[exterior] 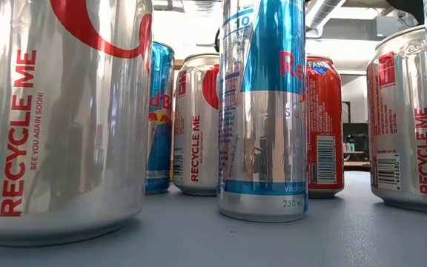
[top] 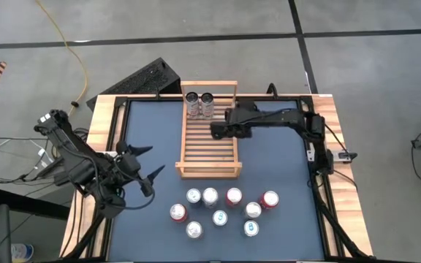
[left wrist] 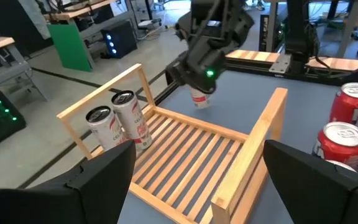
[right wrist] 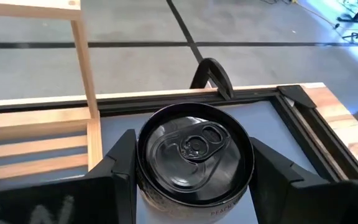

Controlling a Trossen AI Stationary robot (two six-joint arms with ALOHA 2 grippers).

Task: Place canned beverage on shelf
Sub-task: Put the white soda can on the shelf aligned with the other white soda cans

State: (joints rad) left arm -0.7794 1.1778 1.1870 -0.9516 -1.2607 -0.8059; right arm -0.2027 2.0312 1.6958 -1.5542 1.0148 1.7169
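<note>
Canned beverage, a silver can with a dark top [right wrist: 194, 158], sits clenched between your right gripper's [top: 218, 129] fingers at the right edge of the light-wood slatted shelf [top: 208, 150]; two silver cans [top: 199, 104] fill its far-left corner. From the left wrist, your left gripper [left wrist: 194, 180] hangs released near the shelf's near rail.

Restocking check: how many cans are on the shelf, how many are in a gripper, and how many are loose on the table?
Cans on the shelf, shelf: 2
Can held in the right gripper: 1
Cans loose on the table: 9
Total: 12 cans
The left gripper waits open and empty at the table's left.
</note>
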